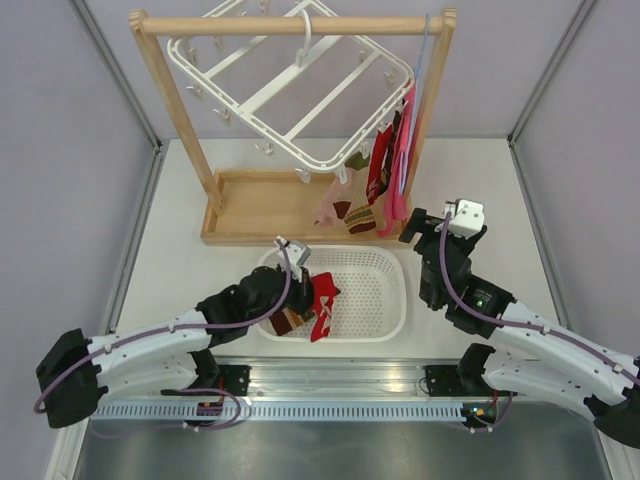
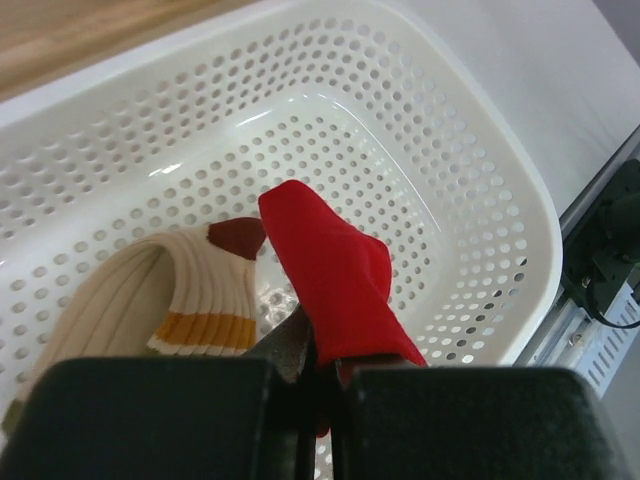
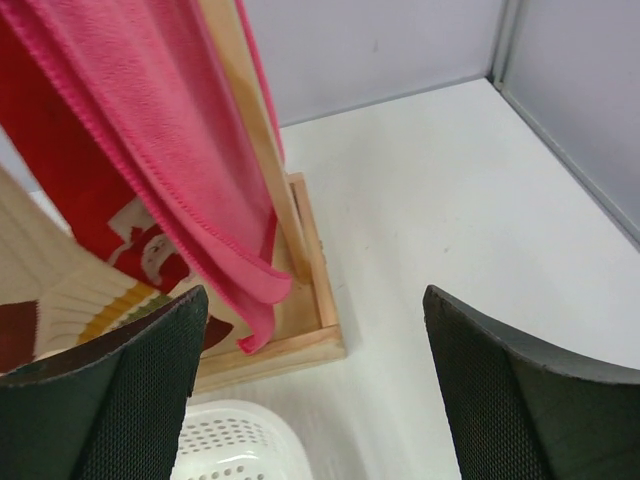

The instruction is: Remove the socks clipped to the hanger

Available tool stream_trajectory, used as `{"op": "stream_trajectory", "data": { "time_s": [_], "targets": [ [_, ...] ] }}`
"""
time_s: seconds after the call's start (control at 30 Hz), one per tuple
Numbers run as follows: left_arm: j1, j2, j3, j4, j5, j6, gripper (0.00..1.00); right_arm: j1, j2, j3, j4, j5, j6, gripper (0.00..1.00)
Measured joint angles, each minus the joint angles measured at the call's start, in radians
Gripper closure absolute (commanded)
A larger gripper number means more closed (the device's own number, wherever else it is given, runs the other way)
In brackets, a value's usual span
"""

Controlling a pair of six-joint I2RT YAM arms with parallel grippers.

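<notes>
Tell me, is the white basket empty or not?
Not empty. A cream sock lies in the basket, and the shut left gripper holds a red sock inside it.

Rack (image 1: 178,118): we locate it at the table's (image 1: 470,200) far middle.
Hanger (image 1: 250,118): hung tilted from the rack's top bar.
Clipped socks (image 1: 378,170): at the hanger's right near corner, left of the cloth (image 1: 405,160).
Basket (image 1: 385,258): on the table, just before the rack's base.
Loose socks (image 1: 322,300): we find them in the basket's left part.

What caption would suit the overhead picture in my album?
Left tool holds a red sock over the basket; open right tool faces the socks clipped to the hanger.
</notes>
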Motion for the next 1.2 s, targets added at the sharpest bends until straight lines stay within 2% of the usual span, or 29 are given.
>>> {"op": "stream_trajectory", "data": {
  "time_s": [0.23,0.4,0.43,0.47,0.5,0.53,0.87,0.97,1.2],
  "targets": [
    [-0.099,0.296,0.143,0.063,-0.066,-0.023,0.98,-0.138,0.021,-0.019,-0.047,-0.097,0.032,0.08],
    [-0.104,0.370,0.201,0.103,-0.132,-0.048,0.97,-0.219,0.028,-0.033,-0.063,-0.182,0.050,0.08],
    [-0.104,0.376,0.206,0.104,-0.143,-0.052,0.87,-0.236,0.028,-0.035,-0.063,-0.198,0.052,0.08],
    [-0.104,0.382,0.209,0.106,-0.155,-0.055,0.45,-0.249,0.029,-0.038,-0.063,-0.210,0.054,0.08],
    [-0.104,0.388,0.211,0.108,-0.166,-0.058,0.13,-0.262,0.029,-0.040,-0.063,-0.223,0.055,0.08],
    [-0.104,0.393,0.211,0.109,-0.174,-0.066,0.00,-0.274,0.031,-0.041,-0.063,-0.235,0.056,0.08],
    [-0.105,0.381,0.206,0.092,-0.254,-0.108,0.00,-0.358,0.061,-0.059,-0.060,-0.335,0.069,0.07],
    [-0.105,0.302,0.166,0.089,-0.295,-0.108,0.00,-0.375,0.073,-0.062,-0.058,-0.360,0.071,0.07],
    [-0.106,0.010,0.031,0.076,-0.454,-0.107,0.00,-0.412,0.080,-0.080,-0.034,-0.423,0.074,0.08]
  ]
}}
